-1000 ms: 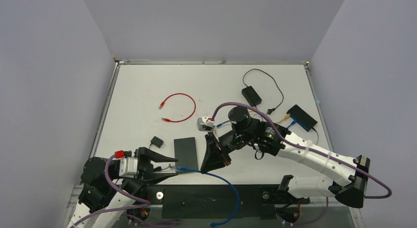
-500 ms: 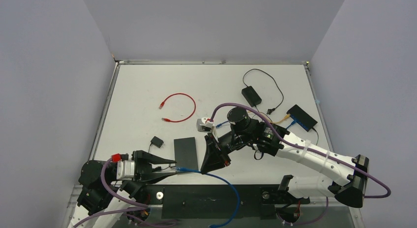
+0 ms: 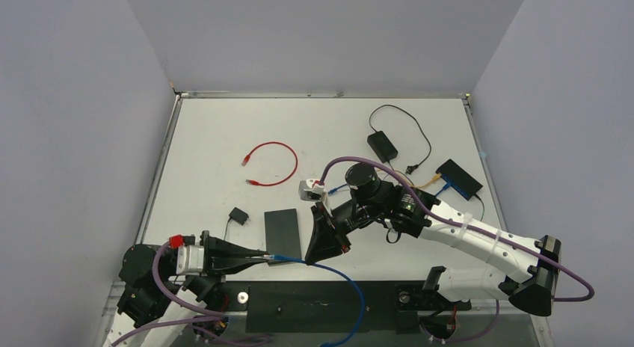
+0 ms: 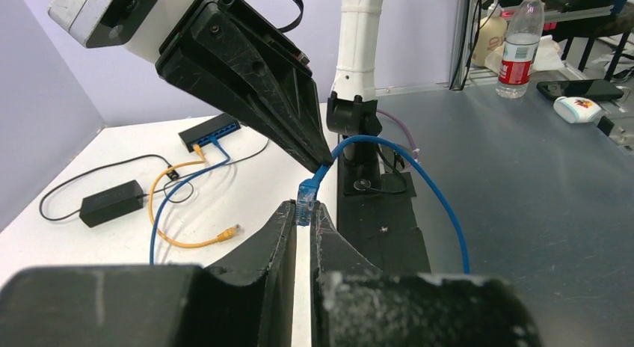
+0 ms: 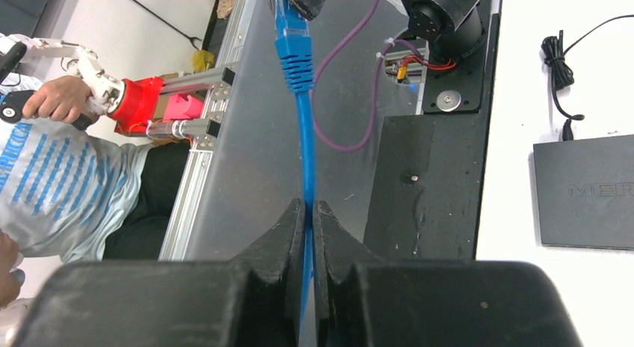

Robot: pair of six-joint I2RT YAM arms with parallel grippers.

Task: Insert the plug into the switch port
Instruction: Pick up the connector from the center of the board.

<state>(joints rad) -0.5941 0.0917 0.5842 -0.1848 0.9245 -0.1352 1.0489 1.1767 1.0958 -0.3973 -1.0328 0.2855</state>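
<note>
1. The left gripper (image 4: 303, 210) has its jaws closed on the blue plug (image 4: 306, 197). It pinches the plug right at its tips.
2. The plug is up in the air, over the near edge of the table (image 3: 209, 137).
3. The right gripper (image 5: 309, 205) has its jaws closed on the blue cable (image 5: 303, 145), a little way behind the plug.
4. I think the two grips are there so the cable is pulled straight and the plug cannot flop. Then the left gripper can aim the plug and push it in.
5. The switch (image 3: 282, 232) lies flat by the near edge, well below both grippers, so the plug still has a good way to go down.
6. Its ports do not show, so I cannot tell if anything is in them.
7. A far switch (image 3: 459, 178) sits at the right edge. It has wires (image 4: 179, 184) plugged into its ports.
</note>
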